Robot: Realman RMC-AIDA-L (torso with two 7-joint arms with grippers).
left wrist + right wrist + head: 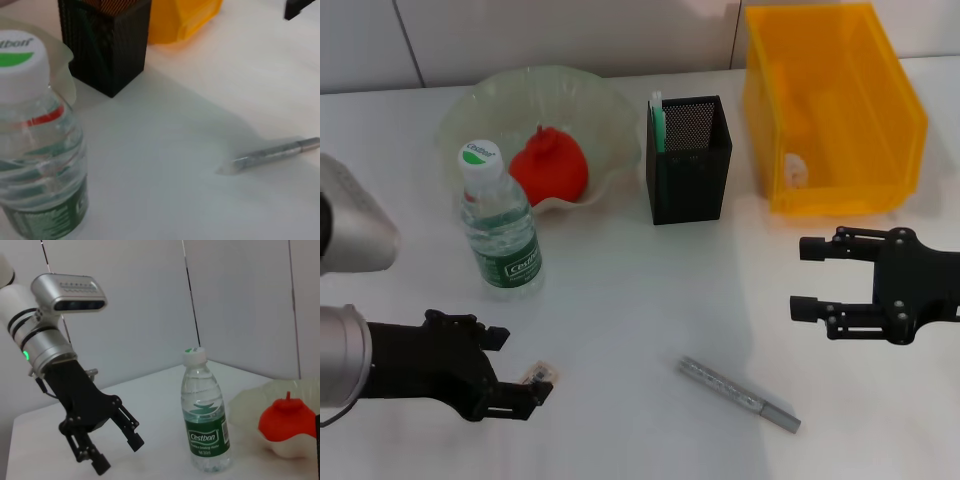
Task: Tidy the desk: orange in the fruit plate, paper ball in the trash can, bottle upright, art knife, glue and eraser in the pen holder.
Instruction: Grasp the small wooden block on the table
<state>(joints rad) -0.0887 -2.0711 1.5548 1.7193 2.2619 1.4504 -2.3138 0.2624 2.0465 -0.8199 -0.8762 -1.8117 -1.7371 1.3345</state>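
The orange (550,165) lies in the clear fruit plate (610,110). The bottle (500,225) stands upright in front of the plate. A silver art knife (740,395) lies flat on the table near the front. The black mesh pen holder (688,158) has a green and white stick (658,120) in its corner. A paper ball (795,168) shows through the wall of the yellow trash can (880,120). My left gripper (520,367) is open low at the front left, with a small pale object (540,375) at its fingertips. My right gripper (798,280) hangs open right of the knife.
In the left wrist view the bottle (35,150) is close, the pen holder (107,40) is behind it and the knife (272,155) lies on bare table. The right wrist view shows the left gripper (115,450), the bottle (205,420) and the orange (285,422).
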